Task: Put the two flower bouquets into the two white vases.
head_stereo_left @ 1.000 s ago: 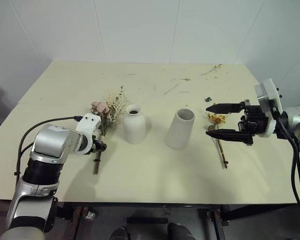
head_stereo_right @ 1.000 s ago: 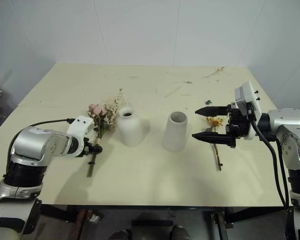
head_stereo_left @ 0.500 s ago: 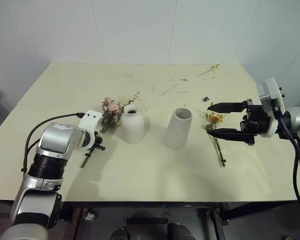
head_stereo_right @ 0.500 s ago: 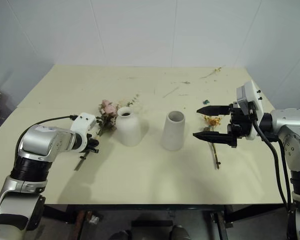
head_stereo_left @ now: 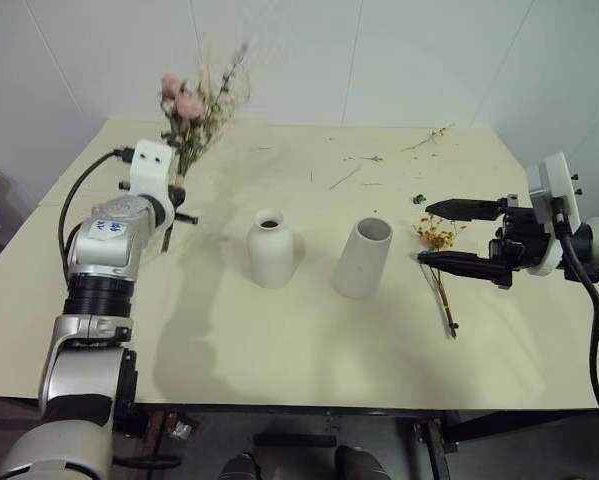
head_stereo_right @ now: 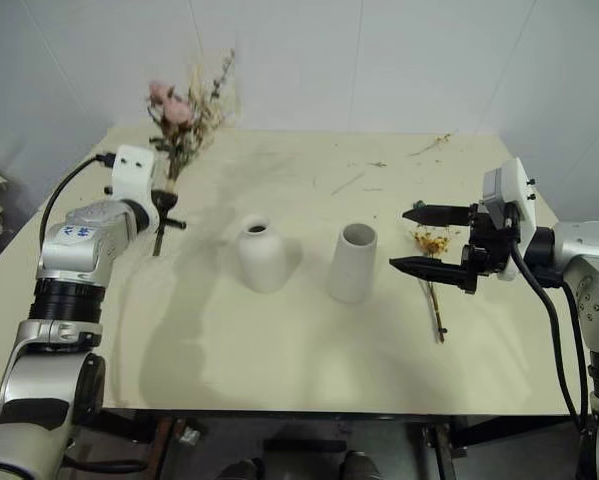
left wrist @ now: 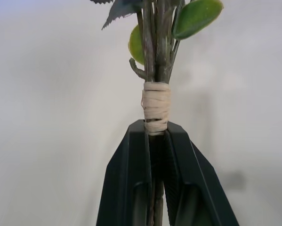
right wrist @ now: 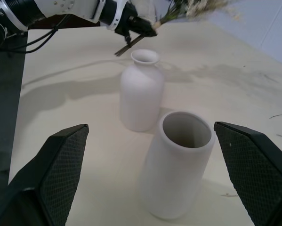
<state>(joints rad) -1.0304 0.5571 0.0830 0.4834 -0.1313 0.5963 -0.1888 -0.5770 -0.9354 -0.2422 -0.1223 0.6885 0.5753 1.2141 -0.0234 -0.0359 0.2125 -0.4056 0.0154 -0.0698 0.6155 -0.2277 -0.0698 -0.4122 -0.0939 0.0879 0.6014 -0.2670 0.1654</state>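
Observation:
My left gripper [head_stereo_left: 174,192] is shut on the stems of the large bouquet [head_stereo_left: 192,108] of pink roses, cream sprigs and green leaves, held upright above the table's left side. Tape wraps the stems [left wrist: 156,107] just above the fingertips. The rounded narrow-necked vase [head_stereo_left: 270,248] and the tapered wide-mouthed vase [head_stereo_left: 362,257] stand mid-table, to the right of that bouquet. The small yellow-orange sprig [head_stereo_left: 437,240] lies flat on the table right of the wide vase. My right gripper [head_stereo_left: 444,233] hovers open over its blossoms, fingers apart and level.
Loose twigs [head_stereo_left: 343,178] and bits of debris lie scattered on the far part of the cream table [head_stereo_left: 279,340]. A white wall stands behind the table. A black cable loops off my left arm.
My left gripper has shut on the large bouquet's stems and lifted it off the table, swinging it upright and away from the vases. The right gripper has stayed over the small sprig.

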